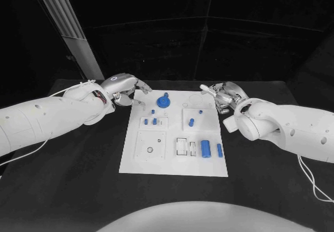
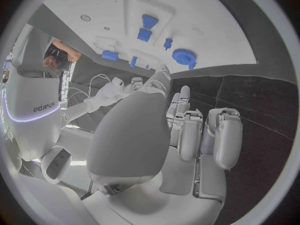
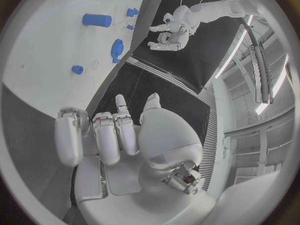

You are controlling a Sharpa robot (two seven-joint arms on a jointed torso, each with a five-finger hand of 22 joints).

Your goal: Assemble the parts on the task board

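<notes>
Presently: blue gear (image 1: 163, 101), far end of the white board (image 1: 174, 164); seems light, stiff, smooth plastic; pinch by its toothed rim. Left robot hand (image 1: 124, 89) and right robot hand (image 1: 221, 96) flank the board, fingers apart, holding nothing.

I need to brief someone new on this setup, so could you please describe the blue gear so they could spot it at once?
Start at the white task board in the middle of the black table. Look to its far edge, nearer the left hand. The blue gear sits there, the one round, toothed disc with a knob; the other blue parts are small pegs or plain cylinders.
</notes>
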